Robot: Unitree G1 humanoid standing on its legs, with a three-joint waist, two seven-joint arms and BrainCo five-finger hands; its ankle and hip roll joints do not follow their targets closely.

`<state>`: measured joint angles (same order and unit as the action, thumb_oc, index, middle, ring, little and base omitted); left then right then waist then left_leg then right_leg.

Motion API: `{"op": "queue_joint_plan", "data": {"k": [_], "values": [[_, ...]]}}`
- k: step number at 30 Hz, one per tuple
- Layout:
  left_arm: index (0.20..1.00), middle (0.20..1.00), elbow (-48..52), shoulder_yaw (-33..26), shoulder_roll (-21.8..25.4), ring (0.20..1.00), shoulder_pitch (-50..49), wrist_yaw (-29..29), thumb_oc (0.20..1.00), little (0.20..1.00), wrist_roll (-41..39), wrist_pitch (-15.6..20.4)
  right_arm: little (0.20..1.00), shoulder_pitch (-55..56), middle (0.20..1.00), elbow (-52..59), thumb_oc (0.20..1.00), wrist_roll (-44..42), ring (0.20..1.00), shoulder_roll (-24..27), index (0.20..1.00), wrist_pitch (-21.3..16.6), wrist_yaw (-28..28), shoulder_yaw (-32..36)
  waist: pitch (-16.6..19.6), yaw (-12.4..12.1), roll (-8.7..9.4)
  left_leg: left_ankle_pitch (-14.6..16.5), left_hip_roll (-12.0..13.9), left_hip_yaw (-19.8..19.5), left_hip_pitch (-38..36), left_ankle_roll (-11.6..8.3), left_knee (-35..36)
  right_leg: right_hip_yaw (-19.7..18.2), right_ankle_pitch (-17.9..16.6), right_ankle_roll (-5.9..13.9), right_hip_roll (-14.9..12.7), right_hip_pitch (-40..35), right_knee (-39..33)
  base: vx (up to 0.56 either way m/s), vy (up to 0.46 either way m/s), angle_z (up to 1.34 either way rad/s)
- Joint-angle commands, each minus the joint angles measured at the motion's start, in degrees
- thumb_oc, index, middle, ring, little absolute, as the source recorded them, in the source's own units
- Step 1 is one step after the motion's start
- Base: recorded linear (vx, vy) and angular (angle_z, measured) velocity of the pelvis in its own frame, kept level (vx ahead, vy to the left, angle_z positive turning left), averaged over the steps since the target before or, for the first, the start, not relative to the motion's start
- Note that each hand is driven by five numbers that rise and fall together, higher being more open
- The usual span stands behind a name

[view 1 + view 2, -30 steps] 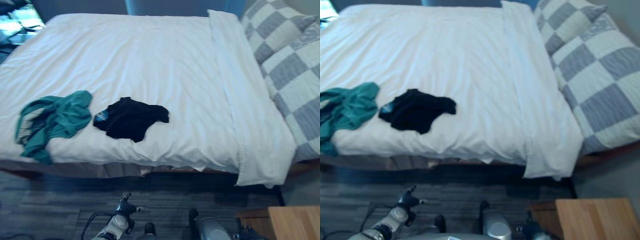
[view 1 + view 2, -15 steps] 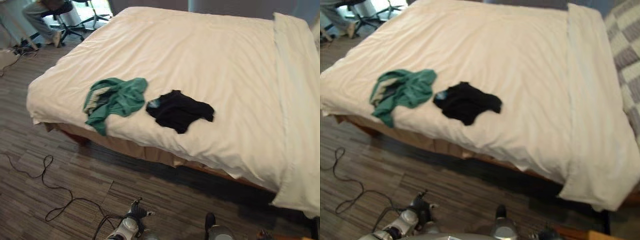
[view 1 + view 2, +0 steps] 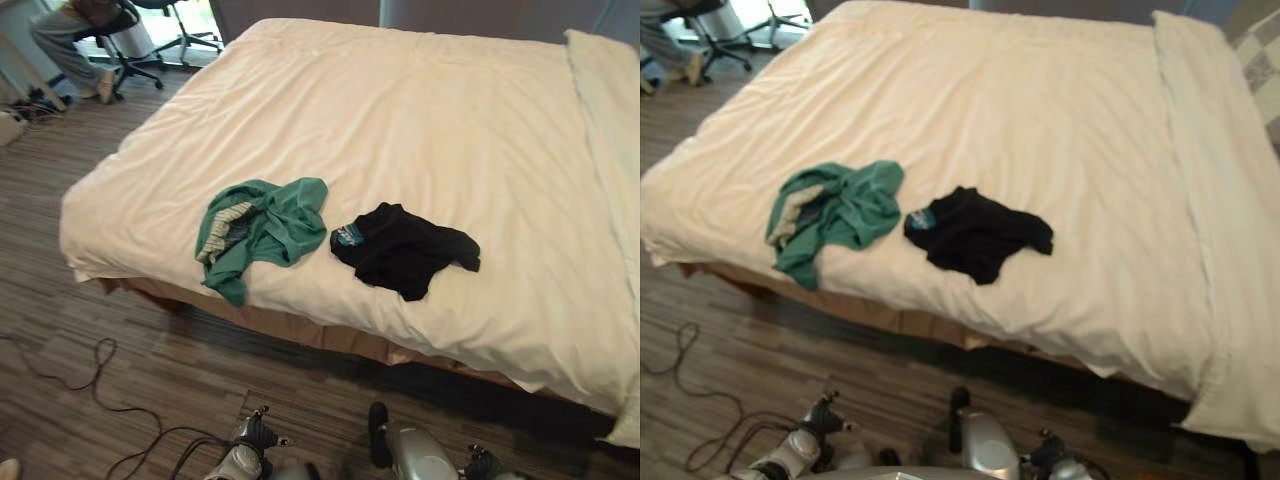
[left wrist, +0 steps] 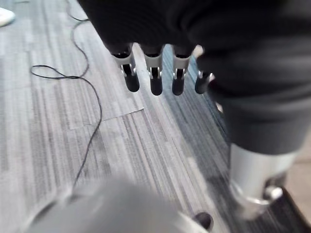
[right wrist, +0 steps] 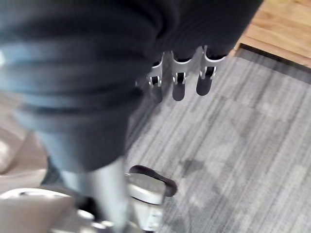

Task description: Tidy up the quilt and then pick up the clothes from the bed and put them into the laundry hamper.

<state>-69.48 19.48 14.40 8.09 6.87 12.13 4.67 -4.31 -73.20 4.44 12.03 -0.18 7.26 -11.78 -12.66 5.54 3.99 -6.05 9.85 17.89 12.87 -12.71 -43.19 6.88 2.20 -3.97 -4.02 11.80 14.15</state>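
Wide bed [image 3: 150, 290] under a smooth cream quilt [image 3: 420, 130], spread flat to the edges. Near the bed's front edge, a crumpled green garment [image 3: 262, 228], one end hanging over the side; just beside it, apart, a bunched black garment [image 3: 405, 248]. Wood-patterned floor [image 3: 60, 330] below. Office chair [image 3: 135, 25] with a seated person [image 3: 60, 30] far back left. Left hand [image 4: 153, 73] low over the floor, fingers straight, empty. Right hand [image 5: 187, 77] likewise low, straight-fingered, holding nothing.
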Motion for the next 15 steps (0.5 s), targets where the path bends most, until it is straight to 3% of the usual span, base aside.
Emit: {"op": "queue_joint_plan", "data": {"k": [1, 2, 3, 5, 6, 7, 8, 9, 10, 12, 13, 14, 15], "values": [[1.000, 1.000, 3.0, 3.3, 1.1, 1.000, 7.5, 3.2, 1.000, 1.000, -0.1, 2.1, 1.000, -2.3, 1.000, 1.0, 1.000, -0.5, 1.000, 3.4, 1.000, -0.2, 3.6, -1.3, -5.6, 1.3, 0.50, 8.7, 1.3, -0.6, -0.3, 1.95, 2.5, 1.0, -0.8, 7.07, -2.4, -9.8, -13.4, 0.16, 0.554, -0.88], [1.000, 1.000, 2.9, 4.4, 0.6, 1.000, 8.8, 2.9, 1.000, 1.000, 0.5, 2.8, 1.000, -3.0, 1.000, 1.1, 1.000, -0.3, 1.000, 3.4, 1.000, -0.2, 3.8, -1.0, -4.6, 2.4, -1.02, 9.3, 4.4, -0.2, -3.7, 3.02, 13.0, -0.6, -1.4, 9.49, -4.6, -9.2, -14.4, 0.22, 0.665, -0.80], [1.000, 1.000, 2.8, 5.1, 0.4, 1.000, 8.7, 2.9, 1.000, 1.000, 1.1, 2.8, 1.000, -3.2, 1.000, 1.2, 1.000, -0.1, 1.000, 3.4, 1.000, -0.1, 3.7, -0.9, -3.7, 2.4, -1.58, 9.6, 4.9, 0.5, -6.3, 3.74, 20.1, -1.6, -1.7, 10.55, -5.8, -9.2, -14.7, 0.27, 0.806, -0.81], [1.000, 1.000, 2.9, 5.8, 0.0, 1.000, 9.3, 2.5, 1.000, 1.000, 1.5, 3.2, 1.000, -3.5, 1.000, 2.3, 1.000, -0.1, 1.000, 3.9, 1.000, -0.6, 3.7, -0.7, -1.9, 2.9, -2.96, 6.0, 6.5, -0.6, -10.4, 3.43, 36.3, -4.0, -2.3, 12.49, -7.7, -8.2, -15.1, 0.23, 0.702, -1.36], [1.000, 1.000, 2.4, 6.4, -0.4, 1.000, 9.9, 2.9, 1.000, 1.000, 1.7, 3.2, 1.000, -3.5, 1.000, 2.8, 1.000, -0.4, 1.000, 4.1, 1.000, -1.0, 3.9, -0.3, -1.4, 2.7, -3.34, 3.3, 8.5, -3.6, -11.3, 2.72, 40.4, -5.9, -2.5, 13.31, -8.8, -8.2, -15.7, 0.21, 0.699, -1.08], [1.000, 1.000, 2.0, 6.9, -0.9, 1.000, 10.1, 2.7, 1.000, 1.000, 1.4, 3.4, 1.000, -3.6, 1.000, 3.0, 1.000, -0.5, 1.000, 4.0, 1.000, -1.3, 3.9, -0.4, -0.7, 2.4, -3.36, 2.7, 10.0, -7.0, -11.9, 2.04, 42.1, -7.2, -2.6, 13.84, -9.6, -8.4, -16.1, 0.26, 0.828, -0.60], [1.000, 1.000, 2.0, 7.4, -2.0, 1.000, 9.8, 2.5, 1.000, 1.000, 0.0, 3.8, 1.000, -4.1, 1.000, 4.0, 1.000, -0.5, 1.000, 3.9, 1.000, -1.8, 3.5, -1.3, 0.1, 1.6, -3.34, 6.0, 9.0, -15.0, -12.7, 1.67, 40.6, -9.6, -3.6, 15.22, -10.7, -8.4, -16.7, 0.19, 0.571, -0.32], [1.000, 1.000, 2.0, 7.4, -2.0, 1.000, 9.8, 2.5, 1.000, 1.000, 0.0, 3.8, 1.000, -4.1, 1.000, 4.0, 1.000, -0.5, 1.000, 3.9, 1.000, -1.8, 3.5, -1.3, 0.2, 1.6, -3.32, 5.9, 9.0, -15.1, -12.5, 1.68, 40.6, -9.6, -3.7, 15.22, -10.7, -8.2, -16.7, 0.16, 0.612, -0.57], [1.000, 1.000, 2.1, 8.0, -3.1, 1.000, 10.6, 2.0, 1.000, 1.000, -0.3, 4.0, 1.000, -4.0, 1.000, 4.7, 1.000, 0.0, 1.000, 3.6, 1.000, -2.1, 3.3, -1.1, 0.6, 2.3, -3.02, 7.9, 8.2, -16.5, -13.4, 1.27, 41.2, -10.1, -5.0, 16.16, -12.3, -8.8, -17.2, 0.08, 0.479, -0.68], [1.000, 1.000, 2.3, 8.6, -3.5, 1.000, 10.7, 1.7, 1.000, 1.000, -0.1, 3.7, 1.000, -4.5, 1.000, 6.1, 1.000, 1.1, 1.000, 2.1, 1.000, -1.6, 2.8, -1.8, 0.8, 2.4, -1.85, 10.3, 5.2, -14.4, -13.8, 2.06, 41.5, -10.2, -9.7, 18.15, -15.3, -7.4, -17.9, 0.03, 0.581, -0.47], [1.000, 1.000, 2.4, 8.1, -3.0, 1.000, 11.4, 2.0, 1.000, 1.000, -0.2, 3.4, 1.000, -5.9, 1.000, 6.9, 1.000, 1.6, 1.000, 1.2, 1.000, -1.5, 2.7, -3.3, 0.1, 1.6, -0.67, 11.1, 3.8, -13.1, -14.6, 2.74, 41.4, -9.9, -15.3, 18.69, -16.8, -5.3, -18.3, -0.20, 0.565, -0.26], [1.000, 1.000, 2.2, 7.7, -1.9, 1.000, 11.0, 2.2, 1.000, 1.000, 0.8, 3.3, 1.000, -7.5, 1.000, 7.4, 1.000, 2.8, 1.000, -0.1, 1.000, -1.6, 2.0, -5.7, -0.8, 0.0, -0.62, 11.6, 2.4, -9.5, -14.8, 4.23, 41.2, -1.8, -15.9, 17.12, -17.8, -2.6, -17.7, -0.19, 0.430, -0.38], [1.000, 1.000, 2.2, 7.7, -1.8, 1.000, 11.0, 2.1, 1.000, 1.000, 0.8, 3.3, 1.000, -7.6, 1.000, 7.4, 1.000, 2.8, 1.000, -0.1, 1.000, -1.6, 2.0, -5.7, -0.7, 0.0, -0.51, 11.5, 2.3, -9.6, -14.6, 4.27, 41.2, -1.8, -16.0, 17.14, -17.9, -2.4, -17.7, -0.22, 0.391, -0.66]]}}
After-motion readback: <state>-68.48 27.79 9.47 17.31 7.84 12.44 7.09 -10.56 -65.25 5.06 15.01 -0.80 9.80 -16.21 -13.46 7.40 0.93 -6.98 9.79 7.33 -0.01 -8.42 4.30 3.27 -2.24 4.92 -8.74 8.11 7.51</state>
